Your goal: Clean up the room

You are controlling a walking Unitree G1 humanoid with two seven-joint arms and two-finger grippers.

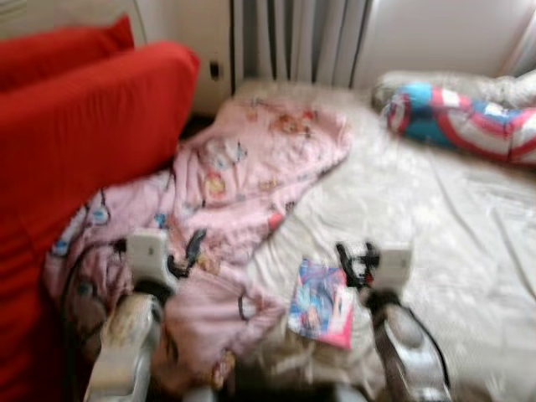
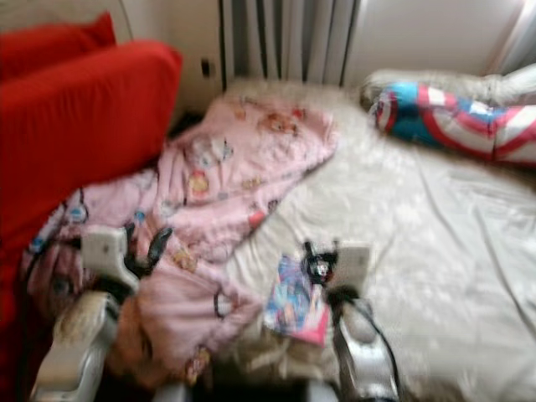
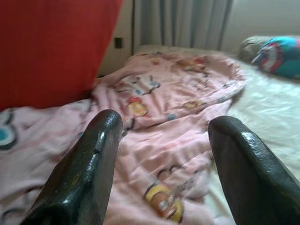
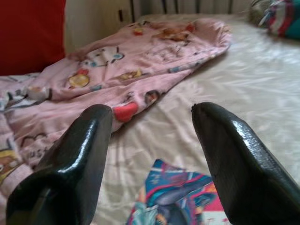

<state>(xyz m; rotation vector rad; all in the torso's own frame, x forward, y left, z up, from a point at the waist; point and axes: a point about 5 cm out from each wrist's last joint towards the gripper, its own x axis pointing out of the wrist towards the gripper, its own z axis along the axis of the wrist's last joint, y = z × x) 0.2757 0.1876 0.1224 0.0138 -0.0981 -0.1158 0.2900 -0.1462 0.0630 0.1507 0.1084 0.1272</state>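
Red sofa cushion (image 1: 84, 142) stands along the bed's left edge, a second red cushion (image 1: 59, 50) behind it. Pink blanket (image 1: 243, 176) lies crumpled against it, long axis running from the bed's near left corner diagonally up toward the curtain (image 1: 293, 38) at the head edge.

Left gripper (image 3: 161, 154) hovers over the blanket's near end, fingers spread wide, nothing between them; the blanket stretches straight ahead of it.

Small colourful book (image 1: 321, 311) lies flat on the white sheet (image 1: 419, 218) near the bed's front edge, just beside the blanket's near fold. Right gripper (image 4: 152, 150) hangs well above and beside the book, fingers spread, empty; the book sits well below its fingertips.

Judgement: right arm is nearer the book, left arm nearer the blanket.

Striped red-white-blue pillow (image 1: 465, 117) rests at the far right corner, well apart from both grippers.
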